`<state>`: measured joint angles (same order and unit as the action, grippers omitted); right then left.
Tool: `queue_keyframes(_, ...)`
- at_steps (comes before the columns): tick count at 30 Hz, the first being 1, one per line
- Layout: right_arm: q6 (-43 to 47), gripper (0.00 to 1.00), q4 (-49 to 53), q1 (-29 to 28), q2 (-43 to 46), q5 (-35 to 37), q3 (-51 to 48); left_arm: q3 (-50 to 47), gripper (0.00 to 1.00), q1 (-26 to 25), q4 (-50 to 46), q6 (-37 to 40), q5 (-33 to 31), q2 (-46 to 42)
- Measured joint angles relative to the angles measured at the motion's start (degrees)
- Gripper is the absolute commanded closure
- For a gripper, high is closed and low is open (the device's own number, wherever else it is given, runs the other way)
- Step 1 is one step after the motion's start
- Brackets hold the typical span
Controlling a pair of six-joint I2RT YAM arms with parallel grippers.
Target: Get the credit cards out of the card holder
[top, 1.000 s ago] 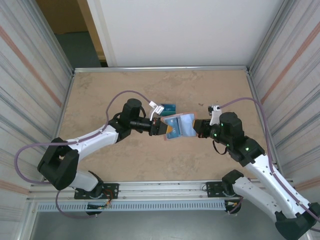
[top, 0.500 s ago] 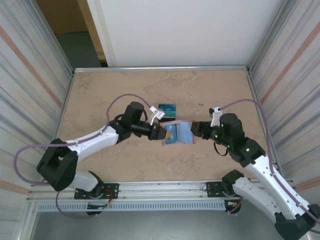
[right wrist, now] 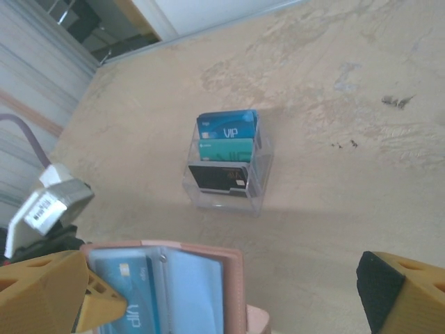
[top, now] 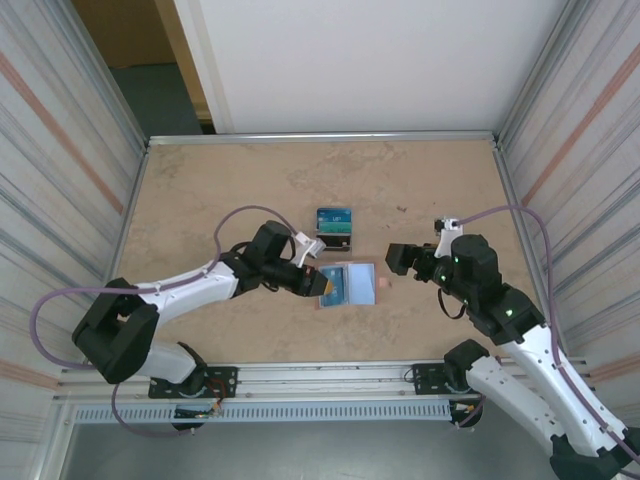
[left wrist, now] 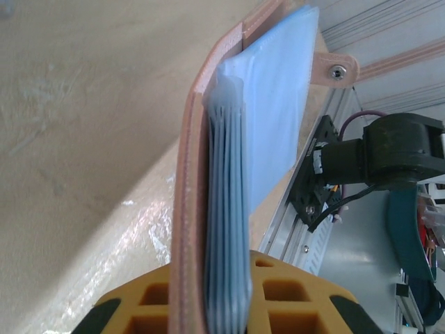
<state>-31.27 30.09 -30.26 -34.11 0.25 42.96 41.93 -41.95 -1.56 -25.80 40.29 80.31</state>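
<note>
1. Card holder [top: 350, 284] lies open near the middle of the table [top: 200, 190]; I cannot tell whether it rests flat or hangs just above.
2. My left gripper [top: 320, 283] is clamped on its left edge.
3. My right gripper [top: 400, 262] is spread wide and empty, just beside the holder's right edge without touching.
4. Done so far, I judge: three credit cards [right wrist: 227, 128] stand in the clear stand [right wrist: 222, 198] beyond the holder.
5. Left: a blue card [right wrist: 122, 298] sits in the holder's pocket; whether more hide in the sleeves I cannot tell. I'd call it partway, with at least one pull to go.
</note>
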Motion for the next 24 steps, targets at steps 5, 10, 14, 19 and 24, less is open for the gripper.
queue_keyframes(5,-0.28,0.01,-0.02,0.66,1.64,-0.04,0.00,-1.42,1.00,-1.33,0.81,-2.38,-1.01,0.04)
queue_keyframes(10,-2.67,0.02,0.00,0.79,4.09,1.01,-0.13,-3.08,1.00,-1.57,2.78,-4.98,-1.05,1.77)
queue_keyframes(14,-3.50,0.01,0.00,0.79,4.83,2.58,-1.18,-4.46,1.00,-1.57,5.75,-7.78,-0.98,4.33)
queue_keyframes(19,-4.31,0.01,-0.13,0.79,3.39,2.73,-2.19,-5.33,1.00,-1.57,9.03,-10.71,-1.03,7.08)
queue_keyframes(24,-4.74,0.01,-1.73,0.79,1.29,2.75,-3.91,-5.31,1.00,-1.57,11.08,-12.17,-1.01,9.18)
